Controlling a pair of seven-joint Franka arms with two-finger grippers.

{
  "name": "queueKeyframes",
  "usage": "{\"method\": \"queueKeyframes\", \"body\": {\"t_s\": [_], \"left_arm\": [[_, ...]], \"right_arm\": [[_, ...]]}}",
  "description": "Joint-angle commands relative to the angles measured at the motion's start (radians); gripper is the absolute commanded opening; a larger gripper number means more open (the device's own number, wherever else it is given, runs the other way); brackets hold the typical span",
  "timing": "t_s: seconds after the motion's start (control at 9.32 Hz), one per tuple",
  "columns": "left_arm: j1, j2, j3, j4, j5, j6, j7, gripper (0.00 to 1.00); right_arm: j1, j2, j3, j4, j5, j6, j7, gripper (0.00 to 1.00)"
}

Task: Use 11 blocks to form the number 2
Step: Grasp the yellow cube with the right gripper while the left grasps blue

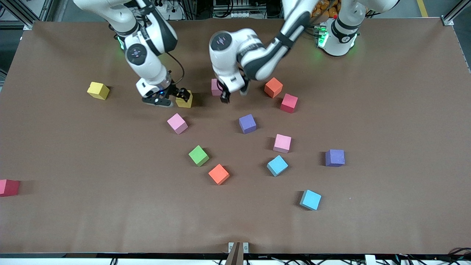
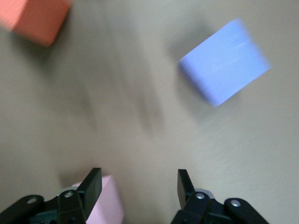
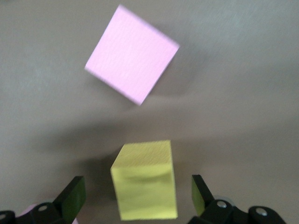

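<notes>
Blocks lie scattered over the table [image 1: 368,228], none yet touching to form a 2. A yellow block [image 3: 145,186] sits on the table below the wide-apart fingers of the right gripper [image 3: 138,193], which must still come down to it. The left gripper [image 2: 139,186], fingers apart and empty, hovers just beside a pink block [image 2: 106,200], which is mostly cut off from its wrist view.

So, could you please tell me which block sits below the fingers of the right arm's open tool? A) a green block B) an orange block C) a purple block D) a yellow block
D: the right wrist view shows the yellow block lying on the table below the spread fingers of the right tool, not yet clamped.
</notes>
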Motion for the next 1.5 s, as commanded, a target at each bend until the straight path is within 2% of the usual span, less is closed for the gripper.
{"method": "queueKeyframes", "body": {"t_s": [0.0,0.21,0.43,0.54,1.07,1.18,1.29,1.39], "left_arm": [[0.108,0.015,-0.014,0.073,0.013,-0.02,0.274,0.74],[0.173,0.022,-0.014,0.093,0.007,-0.02,0.604,0.74],[0.205,0.096,-0.014,0.143,0.002,-0.017,0.848,0.74],[0.204,0.139,-0.014,0.175,0.004,-0.017,0.864,0.74],[0.193,0.178,-0.023,0.168,0.004,-0.015,0.869,0.74],[0.193,0.174,-0.023,0.168,0.002,-0.021,0.868,0.74],[0.193,0.172,-0.023,0.168,0.002,-0.034,0.868,0.74],[0.193,0.167,-0.023,0.168,0.002,-0.043,0.868,0.74]], "right_arm": [[0.021,0.019,0.041,-0.011,0.013,0.026,0.05,1.0],[0.021,0.034,0.039,-0.014,-0.004,0.024,0.049,1.0],[-0.011,0.029,0.021,-0.008,-0.132,0.004,0.053,1.0],[-0.011,0.037,0.015,-0.01,-0.153,0.006,0.059,1.0],[0.006,0.131,0.014,-0.011,-0.154,0.099,0.063,1.0],[0.005,0.131,0.014,-0.011,-0.183,0.099,0.061,0.86],[0.005,0.134,0.014,-0.011,-0.234,0.099,0.061,0.61],[0.002,0.134,0.014,-0.008,-0.248,0.099,0.061,0.29]]}}
